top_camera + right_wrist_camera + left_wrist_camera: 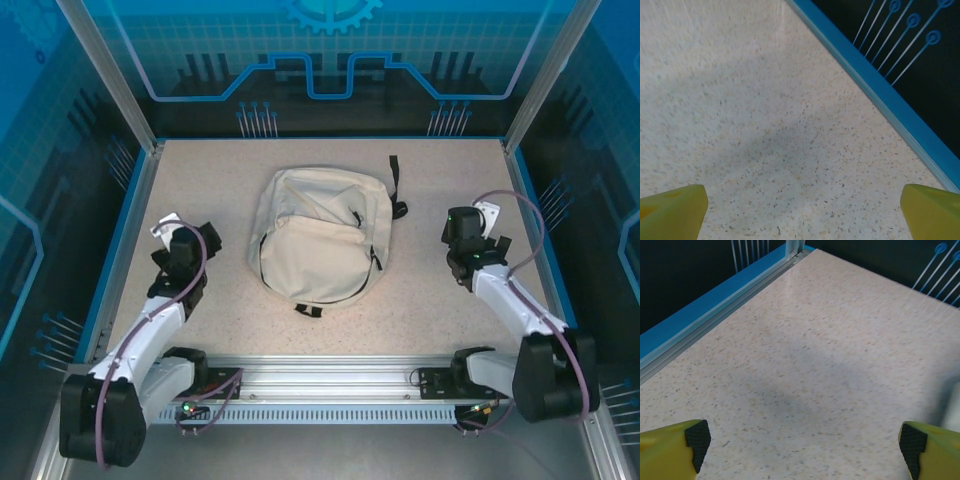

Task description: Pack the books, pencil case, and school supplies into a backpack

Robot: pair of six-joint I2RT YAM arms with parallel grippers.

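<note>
The left jaws stand wide apart with nothing between them: in the left wrist view the two yellow fingers sit in the bottom corners of the frame, their black pads facing each other across bare speckled surface. The right jaws are spread just as wide and also empty, yellow fingertips low in the right wrist frame, with the blue rim running down the right side. In the top view the left arm reaches up from the lower left and the right arm from the lower right, so the two sets of jaws hang over the surface at about mid-height on either side of the frame, each well apart from the load. Between them, at the centre of the frame, lies the backpack, flat on its back with the front pocket up and black strap ends trailing at its upper right and lower edge. Whether its zippers are fully drawn I cannot tell. Holding both arms off to the sides looks like a neutral stance that leaves the bag unobstructed.
</note>
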